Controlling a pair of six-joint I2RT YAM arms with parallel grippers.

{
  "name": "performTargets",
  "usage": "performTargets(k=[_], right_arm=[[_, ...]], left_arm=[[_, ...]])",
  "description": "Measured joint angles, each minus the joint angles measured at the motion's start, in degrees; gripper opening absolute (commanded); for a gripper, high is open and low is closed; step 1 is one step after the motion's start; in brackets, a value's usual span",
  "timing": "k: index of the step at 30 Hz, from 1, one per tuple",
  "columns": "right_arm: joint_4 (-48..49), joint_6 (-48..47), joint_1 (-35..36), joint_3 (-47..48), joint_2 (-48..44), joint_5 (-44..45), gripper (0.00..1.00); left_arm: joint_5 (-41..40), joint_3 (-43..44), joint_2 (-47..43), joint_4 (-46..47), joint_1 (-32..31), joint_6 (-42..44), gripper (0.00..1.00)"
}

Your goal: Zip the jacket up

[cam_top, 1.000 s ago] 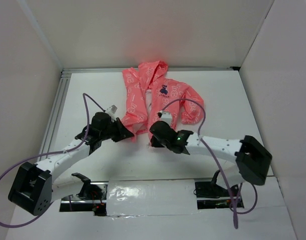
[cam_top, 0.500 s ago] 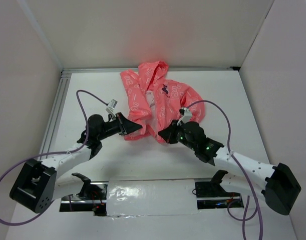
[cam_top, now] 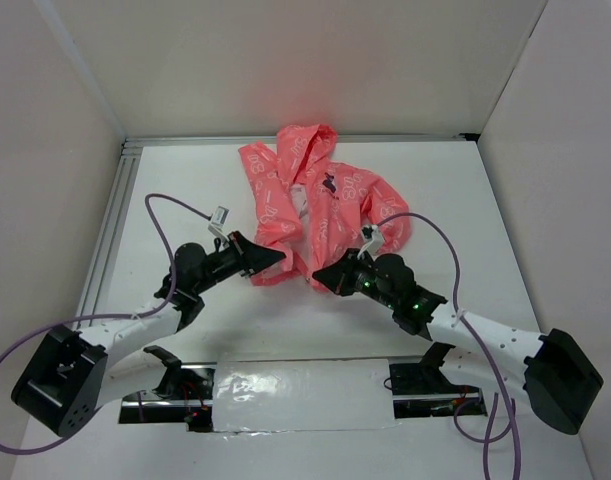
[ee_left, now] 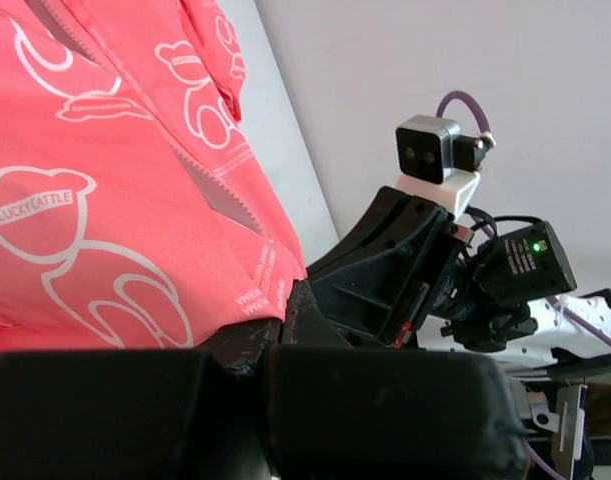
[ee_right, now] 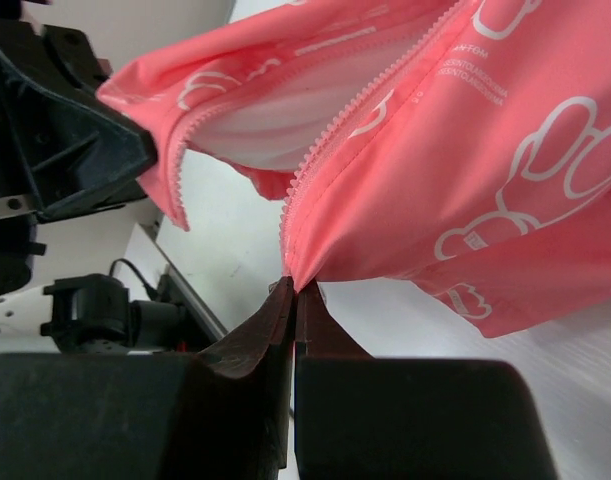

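Observation:
The coral-pink jacket (cam_top: pixel 315 195) with pale print lies open at the back middle of the table, hood at the far edge, dark emblem on the chest. My left gripper (cam_top: pixel 281 260) is shut on the bottom corner of the jacket's left front panel (ee_left: pixel 135 240). My right gripper (cam_top: pixel 319 276) is shut on the bottom corner of the right front panel (ee_right: pixel 465 180), at the lower end of its zipper teeth (ee_right: pixel 330 150). The two grippers face each other a short gap apart, and the hem is lifted between them. The zipper slider is not visible.
White walls stand close on the left, right and back. A metal rail (cam_top: pixel 120 200) runs along the left table edge. Purple cables (cam_top: pixel 175 200) loop over both arms. A taped strip (cam_top: pixel 305 390) and mounts lie at the near edge.
Both grippers have lifted the jacket's hem corners, staying close together. The right arm's base link swung right a second ago; since then only small shifts.

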Motion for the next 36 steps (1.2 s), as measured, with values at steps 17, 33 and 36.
performTargets(k=[17,33,36], right_arm=[[11.1,2.8,0.0,0.0,4.9,-4.1,0.0],[13.1,3.8,0.0,0.0,5.7,-5.7,0.0],[13.4,3.8,0.0,0.0,5.7,-5.8,0.0]], left_arm=[[-5.0,-0.7,-1.0,-0.1,-0.7,-2.5,0.0],[-2.5,-2.2,5.1,12.2,-0.7,-5.7,0.0],[-1.9,-2.4,5.8,13.9,-0.7,-5.8,0.0]])
